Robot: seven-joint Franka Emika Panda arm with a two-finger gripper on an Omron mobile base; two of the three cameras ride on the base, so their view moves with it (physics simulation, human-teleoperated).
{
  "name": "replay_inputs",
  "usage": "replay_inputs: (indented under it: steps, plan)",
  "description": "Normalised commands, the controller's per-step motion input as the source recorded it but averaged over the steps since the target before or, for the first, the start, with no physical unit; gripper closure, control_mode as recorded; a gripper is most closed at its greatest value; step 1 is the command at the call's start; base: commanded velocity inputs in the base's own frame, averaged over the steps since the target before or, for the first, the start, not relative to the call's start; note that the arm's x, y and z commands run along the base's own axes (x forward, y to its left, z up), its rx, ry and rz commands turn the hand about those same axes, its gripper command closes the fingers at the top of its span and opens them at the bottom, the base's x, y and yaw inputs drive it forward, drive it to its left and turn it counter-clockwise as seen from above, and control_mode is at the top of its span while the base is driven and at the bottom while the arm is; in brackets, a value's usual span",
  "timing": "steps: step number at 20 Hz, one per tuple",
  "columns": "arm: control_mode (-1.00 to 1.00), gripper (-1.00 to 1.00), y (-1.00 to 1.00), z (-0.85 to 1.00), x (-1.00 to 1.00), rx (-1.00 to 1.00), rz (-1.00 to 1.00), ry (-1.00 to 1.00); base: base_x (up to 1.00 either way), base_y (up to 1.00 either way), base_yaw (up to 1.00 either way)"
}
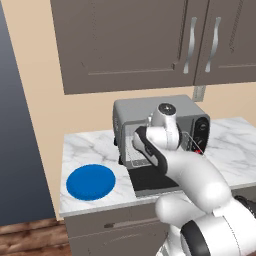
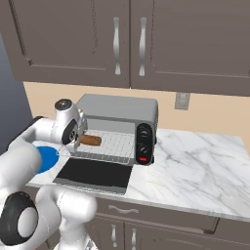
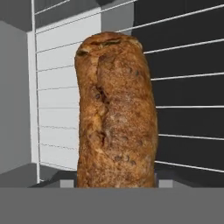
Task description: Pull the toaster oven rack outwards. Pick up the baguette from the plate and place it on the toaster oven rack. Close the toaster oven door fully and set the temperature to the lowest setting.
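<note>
Tool (image 2: 82, 140) grips the baguette (image 3: 116, 109) at one end, jaws closed around the loaf; the fingertips themselves are mostly hidden behind the bread in the hand view. In the right base view the baguette sticks out from the tool over the toaster oven rack (image 2: 113, 144), which is pulled out of the toaster oven (image 2: 119, 114). Cannot tell whether the bread touches the wires or hangs just above them. Toaster oven door (image 2: 93, 174) lies dropped flat over the bench (image 2: 195, 166). Plate (image 1: 91, 182) sits bare on the bench to the left of the oven.

Progress, judged: rack pull done, pick done, placement in hand. Left to do: release the bread onto the rack, withdraw, lift the door shut, then turn the temperature knob on the control panel (image 2: 144, 143) to its lowest setting.
</note>
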Motion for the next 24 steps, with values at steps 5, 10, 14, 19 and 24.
replay_inputs:
  steps: [5,10,14,19,24]
  plan:
    - [-1.0,1.0,-0.53,0.0,0.0,0.0,0.0,-0.08,0.0,0.0,0.0]
    - [-1.0,1.0,-0.44,0.0,0.0,0.04,0.0,-0.02,0.0,0.0,0.0]
    - [-1.0,1.0,-0.26,0.0,0.0,0.01,0.0,0.0,0.0,0.0,0.0]
    - [-1.0,1.0,-0.02,0.0,0.03,0.0,0.0,0.0,0.0,0.0,0.0]
    - [-1.0,1.0,0.0,-0.03,0.04,0.0,0.0,0.01,0.0,0.0,0.0]
